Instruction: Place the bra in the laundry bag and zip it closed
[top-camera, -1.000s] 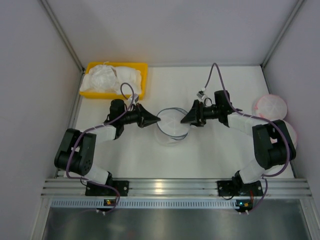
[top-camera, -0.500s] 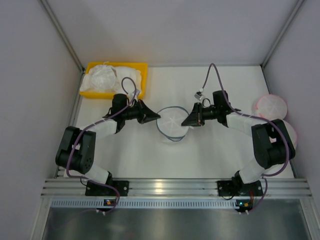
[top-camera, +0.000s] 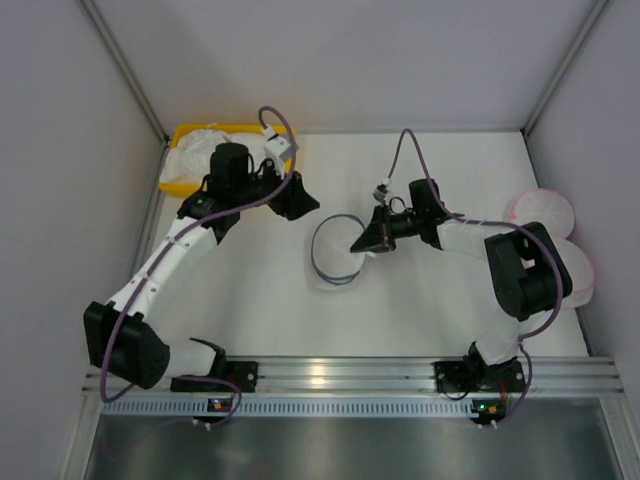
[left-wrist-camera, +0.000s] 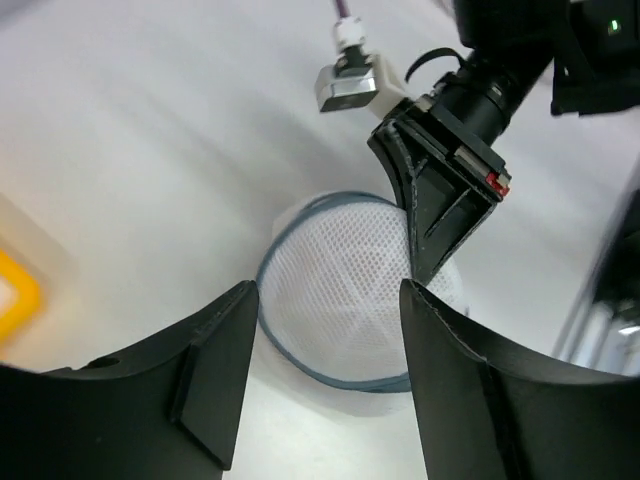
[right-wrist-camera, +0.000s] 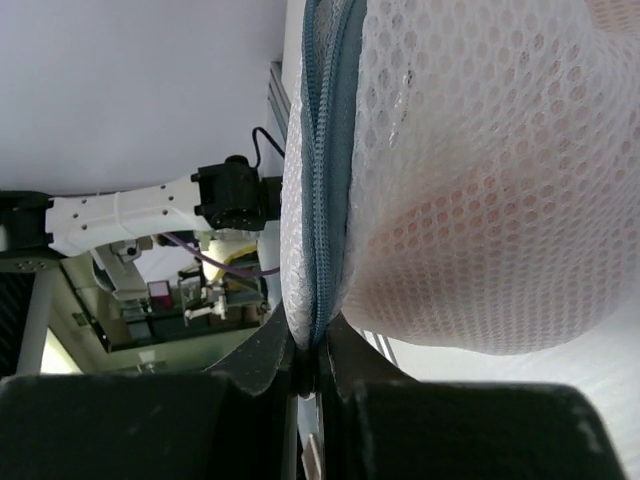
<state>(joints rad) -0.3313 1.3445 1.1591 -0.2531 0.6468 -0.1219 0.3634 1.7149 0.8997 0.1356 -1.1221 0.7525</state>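
Right gripper pinching the laundry bag by the right side of its grey zipper rim. Left gripper spread wide, hovering up-left of the bag, apart. Pale pink bra inside the bag, behind mesh.

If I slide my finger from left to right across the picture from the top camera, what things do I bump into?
yellow bin → left hand → laundry bag → right hand → pink-rimmed pouches
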